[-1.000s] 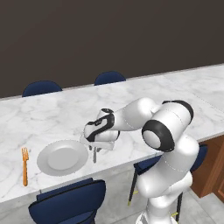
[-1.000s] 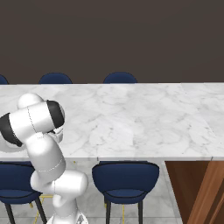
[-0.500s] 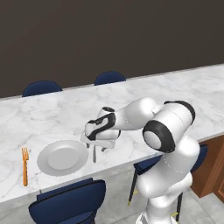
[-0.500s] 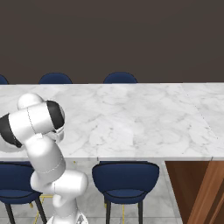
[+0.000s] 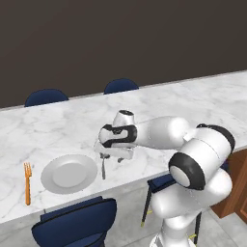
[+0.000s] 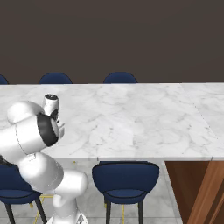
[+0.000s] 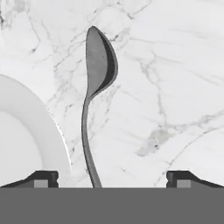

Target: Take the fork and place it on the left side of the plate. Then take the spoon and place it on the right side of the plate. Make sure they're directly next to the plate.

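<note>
The round light-grey plate [image 5: 69, 173] sits near the front edge of the marble counter. The orange fork [image 5: 27, 183] lies on the counter just left of it. On the plate's right side lies the grey spoon [image 5: 103, 166], close beside the rim. My gripper [image 5: 112, 157] hovers low over the spoon's handle, open and holding nothing. In the hand view the spoon [image 7: 98, 65] lies flat on the marble between the spread fingertips [image 7: 41, 178], with my gripper [image 7: 112, 180] standing wide and the plate's rim [image 7: 39, 127] just left of the handle.
Blue chairs [image 5: 120, 86] stand at the counter's far side and another blue chair [image 5: 77, 224] at the near side below the plate. The counter's front edge [image 5: 120, 181] runs close to the plate. A brown wooden cabinet [image 6: 197, 192] closes the right end.
The jaws are wide open over the spoon, which still rests on the counter right of the plate. The arm has clearly moved.
</note>
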